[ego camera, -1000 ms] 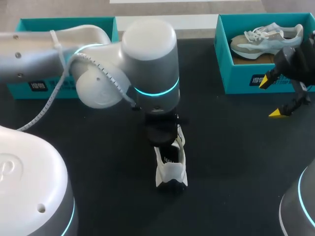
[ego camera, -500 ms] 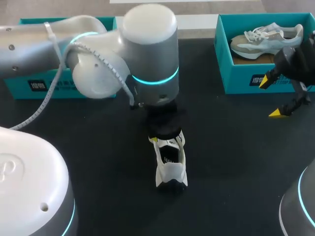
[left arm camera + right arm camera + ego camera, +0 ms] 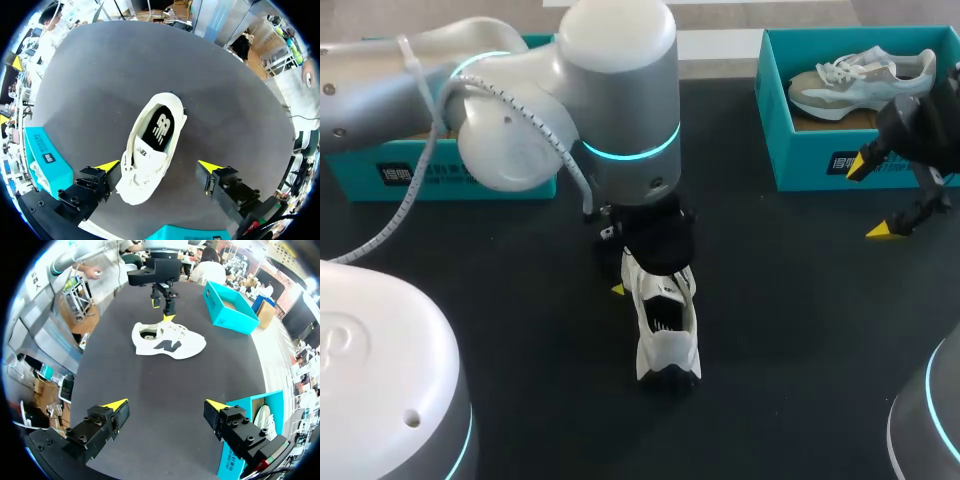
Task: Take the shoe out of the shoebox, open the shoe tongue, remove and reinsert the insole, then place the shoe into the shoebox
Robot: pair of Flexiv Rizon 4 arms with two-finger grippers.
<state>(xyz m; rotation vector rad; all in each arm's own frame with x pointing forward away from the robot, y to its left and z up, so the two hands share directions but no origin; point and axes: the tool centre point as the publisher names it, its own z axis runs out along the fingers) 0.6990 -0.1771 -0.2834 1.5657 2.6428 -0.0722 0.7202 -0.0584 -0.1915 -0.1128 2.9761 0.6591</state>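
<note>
Left gripper [image 3: 159, 167] hangs over the white shoe [image 3: 152, 150] with its fingers spread wide, one on each side of the laced toe end and neither touching it; the shoe lies on the dark counter [image 3: 520, 300], out of both boxes, its long axis running from between those fingers away towards the heel opening, where the black insole [image 3: 160, 127] shows. Right gripper [image 3: 166, 405], also wide and holding nothing, sits well apart beside the teal shoebox [image 3: 820, 160]; so the tongue looks like the left arm's to reach.
</note>
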